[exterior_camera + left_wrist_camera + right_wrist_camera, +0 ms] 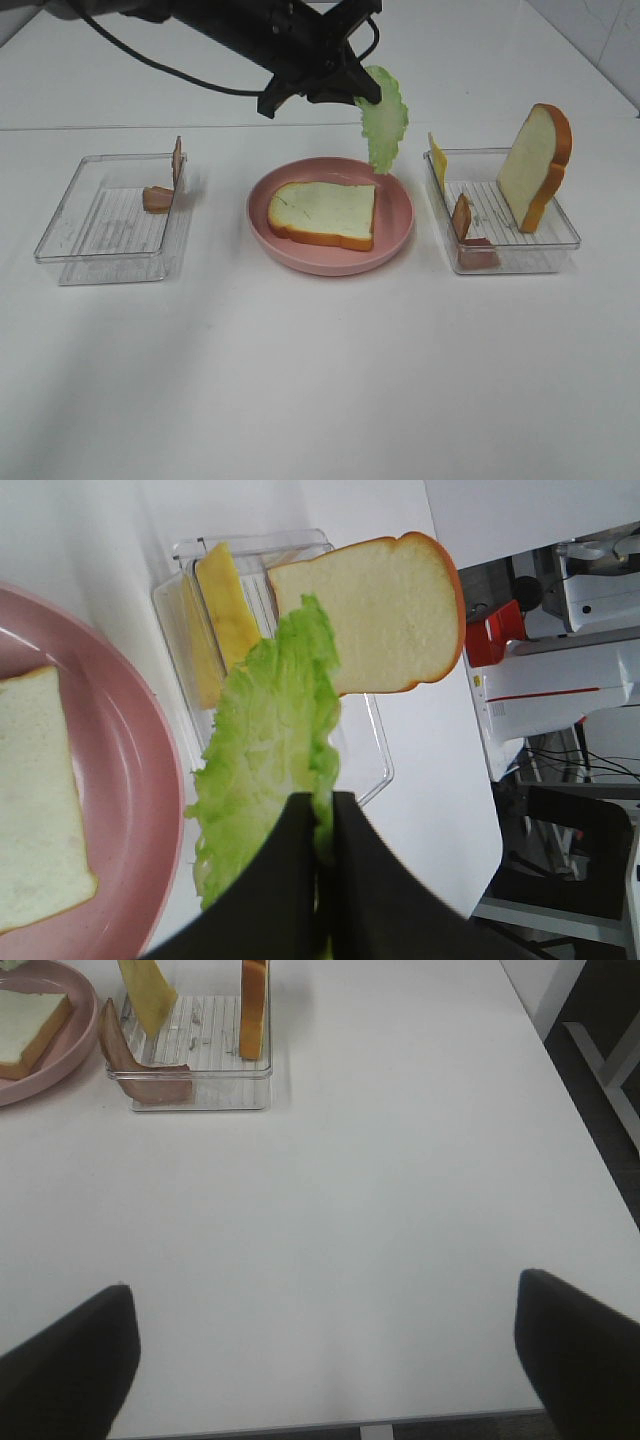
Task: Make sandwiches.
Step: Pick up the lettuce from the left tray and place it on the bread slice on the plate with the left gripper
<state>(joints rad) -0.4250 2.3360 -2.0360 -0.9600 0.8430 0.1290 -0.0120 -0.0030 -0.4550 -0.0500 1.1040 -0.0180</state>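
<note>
Lettuce leaf [383, 125] hangs from the left gripper [368, 96], above the far right rim of the pink plate [395, 215]. It is clear of the flat bread slice [323, 213] below and to its left.

- Left wrist view: left gripper [322, 815] is clamped on the leaf's upper edge, black fingers [275, 880] pressed together with the lettuce leaf [265, 750] pinched between them.
- Leaf: pale to bright green, ruffled, crinkly edges, long oval, hanging limp.
- Flat bread slice: white face, orange-brown crust, square with rounded top. It lies flat on the plate, mid table.
- Plate: round, matte pink, shallow raised rim.
- Right tray [560, 235], toward the table's right edge: clear plastic, ribbed floor. Upright bread slice [535, 165] stands on its edge and leans on the tray's right wall. Thin yellow cheese square [437, 160] leans on the left wall. Brown-red bacon strips [462, 215] are draped at the near left corner.
- Left tray [70, 215], toward the left edge: same clear type, with more bacon [158, 197] at its right wall.
- Right gripper [320, 1355]: fingers spread wide, empty, touching nothing, over bare white table [350, 1210] by the near right corner. Height above the surface is hard to judge from the wrist view. It is well away from the right tray [190, 1095].
</note>
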